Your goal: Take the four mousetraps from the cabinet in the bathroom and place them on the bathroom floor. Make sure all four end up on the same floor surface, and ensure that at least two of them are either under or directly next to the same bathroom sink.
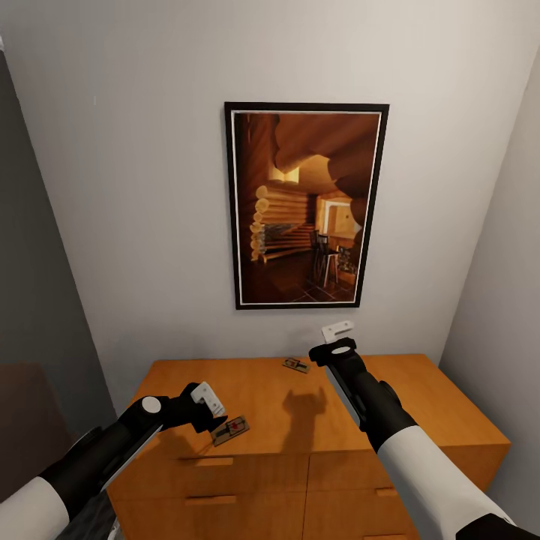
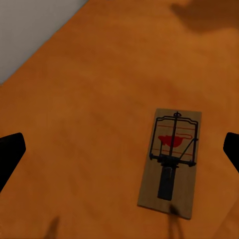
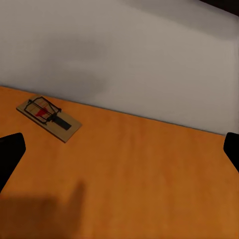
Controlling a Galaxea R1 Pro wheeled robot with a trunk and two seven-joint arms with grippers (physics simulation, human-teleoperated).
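Observation:
Two mousetraps lie on the flat top of the orange-brown cabinet (image 1: 427,397). One mousetrap (image 1: 229,430) rests near the front edge, the other mousetrap (image 1: 296,365) near the back wall. My left gripper (image 1: 212,409) hovers open just left of the front trap. In the left wrist view that mousetrap (image 2: 172,162) lies below the open left gripper (image 2: 119,152), nearer one fingertip (image 2: 231,149). My right gripper (image 1: 337,338) hangs open above the cabinet top, right of the back trap. The right wrist view shows this mousetrap (image 3: 49,118) off to one side, beyond the open right gripper (image 3: 119,154).
A framed picture (image 1: 306,204) of a log interior hangs on the pale wall behind the cabinet. A dark grey wall (image 1: 37,285) closes the left side and a pale wall (image 1: 502,300) the right. Drawer fronts (image 1: 225,480) with handles face me.

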